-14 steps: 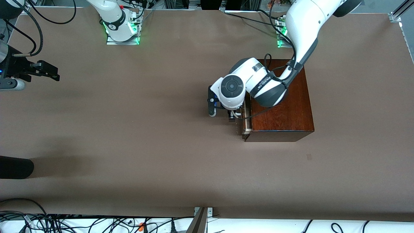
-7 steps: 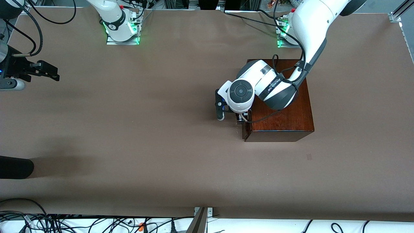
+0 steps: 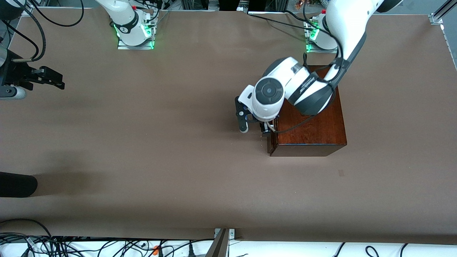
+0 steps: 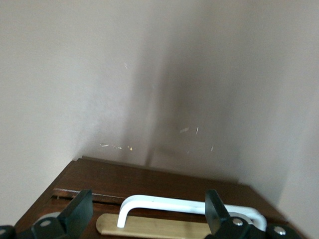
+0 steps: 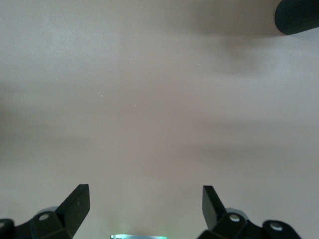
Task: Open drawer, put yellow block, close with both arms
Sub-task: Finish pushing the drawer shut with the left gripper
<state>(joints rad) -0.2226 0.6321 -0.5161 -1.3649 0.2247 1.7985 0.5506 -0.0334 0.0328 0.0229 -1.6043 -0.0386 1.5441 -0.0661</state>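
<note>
The drawer (image 3: 270, 143) sits pushed into the dark reddish-brown wooden box (image 3: 314, 123), with no pale interior showing. My left gripper (image 3: 266, 131) is at the drawer's front, mostly hidden under its own wrist. In the left wrist view the left gripper (image 4: 148, 200) is open, its fingers (image 4: 79, 209) standing apart at the two ends of the white bar handle (image 4: 189, 206) without gripping it. My right gripper (image 3: 57, 81) waits open and empty over bare table at the right arm's end; it also shows in the right wrist view (image 5: 144, 193). The yellow block is out of view.
A black rounded object (image 3: 18, 184) pokes in over the table's edge at the right arm's end and shows in the right wrist view (image 5: 299, 15). Cables lie along the table's edge nearest the front camera. Brown table (image 3: 160, 142) spreads between the box and the right arm's end.
The drawer stood slightly open with a pale strip showing; my left gripper moved toward the box and the drawer is now shut. The right arm has barely moved.
</note>
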